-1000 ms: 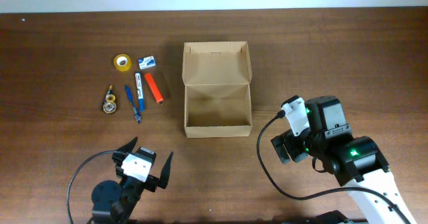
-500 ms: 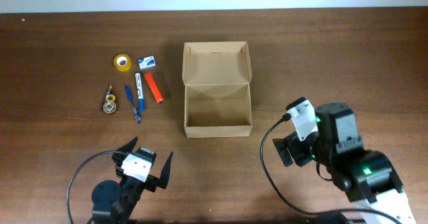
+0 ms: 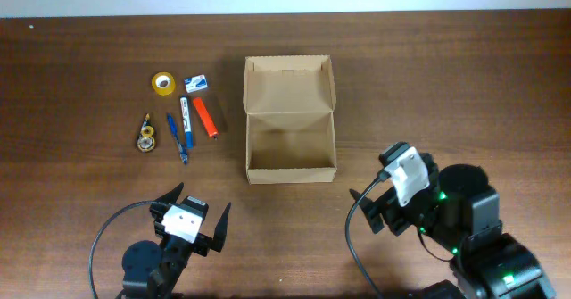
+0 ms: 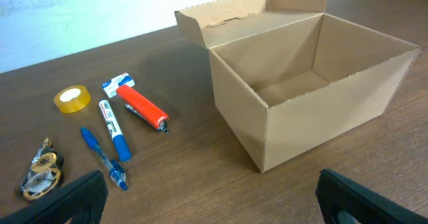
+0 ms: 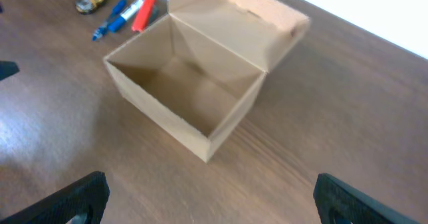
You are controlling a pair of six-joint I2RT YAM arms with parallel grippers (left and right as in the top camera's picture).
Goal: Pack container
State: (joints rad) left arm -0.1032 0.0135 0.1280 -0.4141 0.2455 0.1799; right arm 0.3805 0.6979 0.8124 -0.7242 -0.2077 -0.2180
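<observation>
The container [image 3: 290, 120] is a plain brown cardboard box in the middle of the table. It is open and empty, with its flap lid folded back on the far side. It also shows in the left wrist view [image 4: 314, 83] and the right wrist view [image 5: 194, 97]. My left gripper [image 3: 198, 213] is open and empty near the front edge, left of the box; its fingers frame bare table [image 4: 214, 200]. My right gripper [image 3: 379, 190] is open and empty, in front of and right of the box [image 5: 210, 200].
Left of the box lie a yellow tape roll [image 3: 161, 83], a small white and blue packet [image 3: 196, 83], a white and blue marker [image 3: 186, 113], an orange-red marker [image 3: 205, 117], a blue pen [image 3: 177, 137] and a small tape dispenser [image 3: 145, 135].
My right arm has risen and turned. The left arm and the objects have not moved.
</observation>
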